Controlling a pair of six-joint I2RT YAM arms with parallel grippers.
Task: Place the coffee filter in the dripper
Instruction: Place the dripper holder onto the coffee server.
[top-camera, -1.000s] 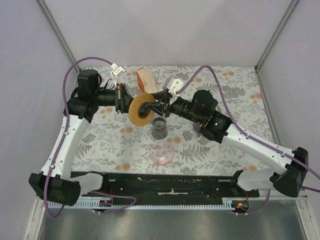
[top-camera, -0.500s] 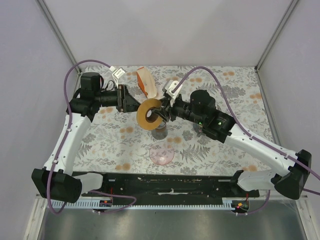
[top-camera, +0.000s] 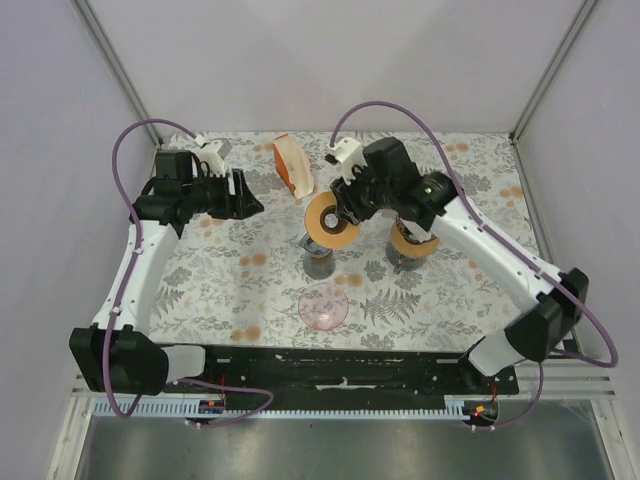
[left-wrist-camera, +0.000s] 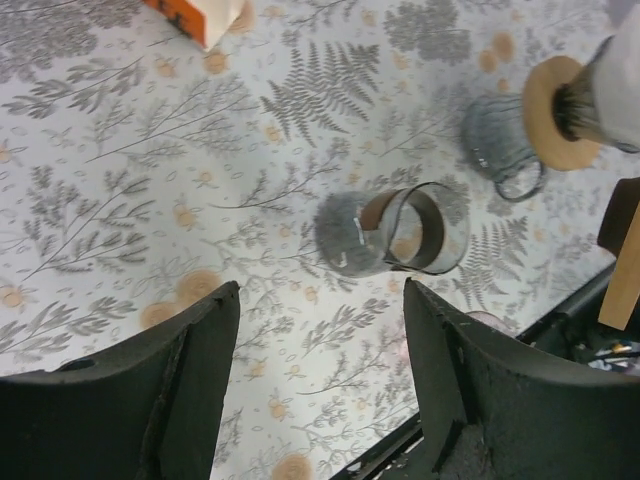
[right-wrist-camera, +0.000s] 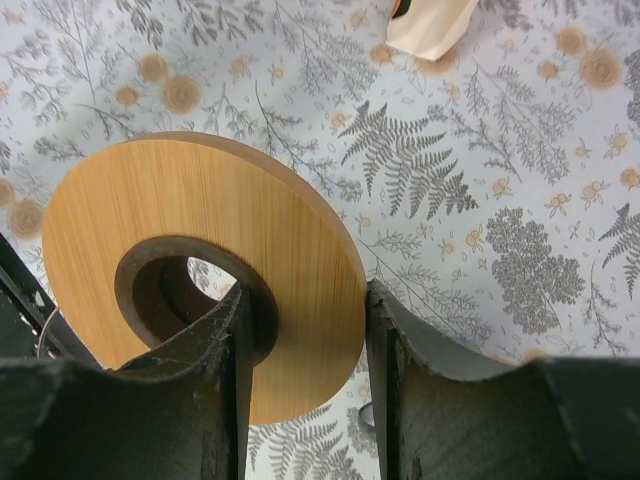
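Observation:
My right gripper (top-camera: 340, 207) (right-wrist-camera: 305, 300) is shut on the dripper (top-camera: 331, 221) (right-wrist-camera: 205, 250), a flat wooden ring with a dark hole. One finger passes through the hole and the other presses the outer rim. The ring hangs above a glass server (top-camera: 318, 259) (left-wrist-camera: 392, 232). The coffee filter (top-camera: 292, 166) (right-wrist-camera: 431, 25), a cream and orange piece, stands at the back of the table, apart from both grippers. My left gripper (top-camera: 248, 197) (left-wrist-camera: 320, 300) is open and empty at the left, well clear of the ring.
A second glass vessel with a wooden collar (top-camera: 409, 246) stands right of the server, under the right arm. A pink disc (top-camera: 323, 307) lies on the flowered cloth (top-camera: 220, 290) in front of the server. Purple cables arch over both arms.
My left gripper opened and drew back to the left. The right arm kept the ring, swung it right and turned it over the server.

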